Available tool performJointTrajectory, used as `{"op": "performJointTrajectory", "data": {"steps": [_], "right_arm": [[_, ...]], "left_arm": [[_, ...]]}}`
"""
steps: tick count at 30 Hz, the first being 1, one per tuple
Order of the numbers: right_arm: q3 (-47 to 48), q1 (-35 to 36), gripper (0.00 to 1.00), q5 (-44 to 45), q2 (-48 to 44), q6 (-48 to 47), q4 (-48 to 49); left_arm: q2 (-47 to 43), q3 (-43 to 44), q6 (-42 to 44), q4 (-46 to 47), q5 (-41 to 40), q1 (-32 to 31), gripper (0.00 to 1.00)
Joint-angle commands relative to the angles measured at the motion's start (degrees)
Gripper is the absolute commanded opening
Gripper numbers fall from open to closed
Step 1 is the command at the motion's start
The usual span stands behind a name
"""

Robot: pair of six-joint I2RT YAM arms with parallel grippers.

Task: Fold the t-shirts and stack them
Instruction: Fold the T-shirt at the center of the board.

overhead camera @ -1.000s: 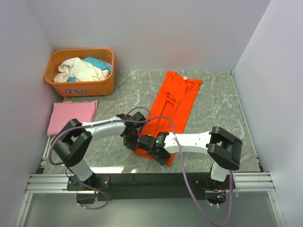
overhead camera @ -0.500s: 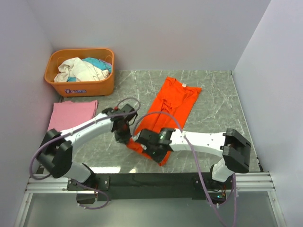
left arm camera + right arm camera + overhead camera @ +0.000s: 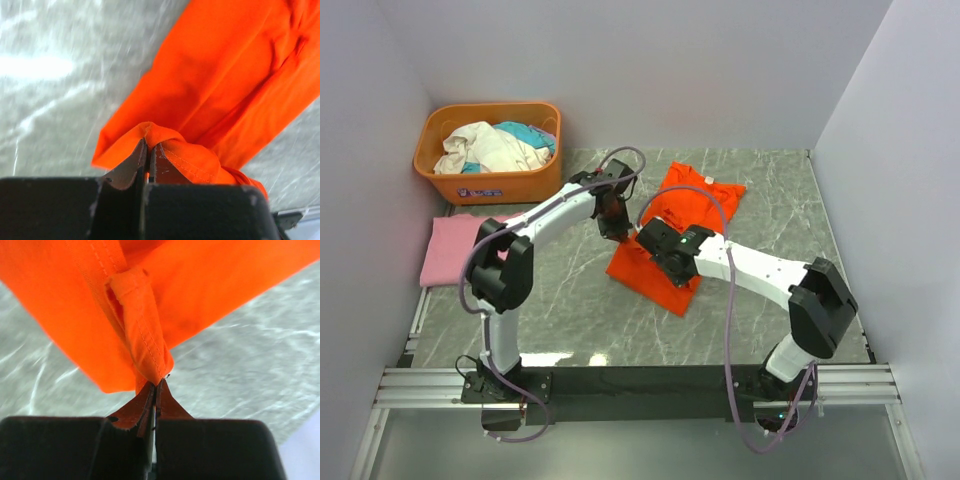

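Observation:
The orange-red t-shirt (image 3: pixel 672 240) lies on the marble table, partly doubled over, its collar end towards the back. My left gripper (image 3: pixel 616 222) is shut on a hem corner of it (image 3: pixel 150 132), held above the cloth. My right gripper (image 3: pixel 654 240) is shut on another hem corner (image 3: pixel 150 365), close beside the left one. Both hold the shirt's near end lifted over its middle. The light pink t-shirt (image 3: pixel 455 250) lies folded flat at the left edge of the table.
The orange plastic basket (image 3: pixel 488 153) with several crumpled clothes stands at the back left. White walls close the table on three sides. The arms' bases and a metal rail run along the near edge.
Both grippers have carried the shirt's near hem away from the front edge towards the back, folding the shirt over itself. The left arm has stretched far forward.

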Motion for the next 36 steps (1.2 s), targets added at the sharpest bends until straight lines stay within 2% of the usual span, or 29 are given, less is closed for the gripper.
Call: {"op": "performJointTrajectory", "data": {"steps": [1,11,24,36], "right_arm": [[2.76,-1.59,0.0,9.65,1.94,-1.67,0.14],[5.49,-4.49,0.0,17.22,7.65,-5.27,3.75],[4.79,-7.3,0.0,21.54,11.61,-8.35,11.04],[3.47,-8.97,0.03,21.63,15.56,-9.49,15.43]], "left_arm": [[1.85,5.03,2.32,3.47,-0.5,0.8,0.01],[5.9,6.7,1.7,10.16,-0.68,1.42,0.01],[8.71,6.18,1.79,13.85,-1.9,1.59,0.01],[10.11,4.77,1.7,17.72,-2.61,1.59,0.01]]}}
